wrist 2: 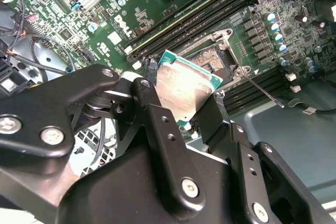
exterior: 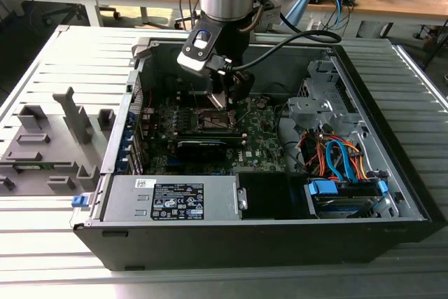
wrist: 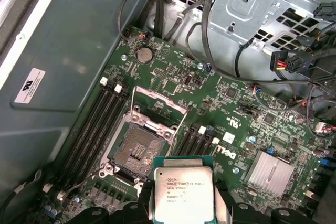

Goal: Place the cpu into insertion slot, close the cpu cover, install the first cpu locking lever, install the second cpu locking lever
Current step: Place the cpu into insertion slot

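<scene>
We're working over the slatted tabletop [exterior: 42,257] w/ the open PC case [exterior: 266,243] lying on it. In the ext. view the arm is hanging at 12 o'clock of the case, the PSU [exterior: 175,201] is sitting at 7 o'clock and the drive cables [exterior: 336,159] at 4. The gripper [wrist 2: 184,106] is hovering above the green board [wrist: 236,108]. Its fingers [wrist 2: 152,108] are pinching the cpu [wrist: 182,195] by two opposite edges, closed to chip width only.

The cpu cover [wrist: 157,98] is standing open at one edge of the insertion slot [wrist: 139,148]. The cpu is hanging just beside the slot, apart from it and not seated. A thin locking lever [wrist 2: 262,90] is sticking out by the slot.

Risks, as we're judging them:
- Any tilt or offset on the way down is likely bending the slot's contacts.
- A wrong rotation is stopping the chip from seating.
- A thin edge grip is inviting a slip.
- The raised cover or lever is catching a finger.
</scene>
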Robot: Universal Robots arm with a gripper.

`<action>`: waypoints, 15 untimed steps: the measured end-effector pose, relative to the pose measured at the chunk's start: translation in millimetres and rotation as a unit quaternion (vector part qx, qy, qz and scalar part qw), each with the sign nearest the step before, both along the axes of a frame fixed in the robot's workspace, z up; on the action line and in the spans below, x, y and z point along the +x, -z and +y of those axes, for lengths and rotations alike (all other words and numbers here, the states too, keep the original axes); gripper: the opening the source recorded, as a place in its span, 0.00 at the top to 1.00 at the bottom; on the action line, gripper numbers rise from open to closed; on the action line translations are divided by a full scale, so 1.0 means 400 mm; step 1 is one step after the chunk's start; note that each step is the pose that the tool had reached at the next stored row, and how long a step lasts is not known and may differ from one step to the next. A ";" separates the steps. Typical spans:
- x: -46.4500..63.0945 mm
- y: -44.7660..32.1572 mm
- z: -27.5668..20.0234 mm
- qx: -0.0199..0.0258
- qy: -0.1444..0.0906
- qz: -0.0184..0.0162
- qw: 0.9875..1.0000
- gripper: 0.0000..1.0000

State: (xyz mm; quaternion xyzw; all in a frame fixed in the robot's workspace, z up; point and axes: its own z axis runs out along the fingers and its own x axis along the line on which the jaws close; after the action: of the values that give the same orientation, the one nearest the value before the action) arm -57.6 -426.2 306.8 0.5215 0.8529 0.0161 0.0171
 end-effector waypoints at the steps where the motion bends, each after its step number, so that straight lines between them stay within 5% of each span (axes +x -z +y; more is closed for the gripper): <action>1: 0.000 0.000 0.000 0.000 0.002 0.000 1.000 0.46; 15: 0.000 0.000 0.000 -0.004 0.019 0.000 1.000 0.46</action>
State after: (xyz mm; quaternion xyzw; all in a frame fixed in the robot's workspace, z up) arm -57.6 -426.2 306.7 0.5377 0.8428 0.0122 0.0197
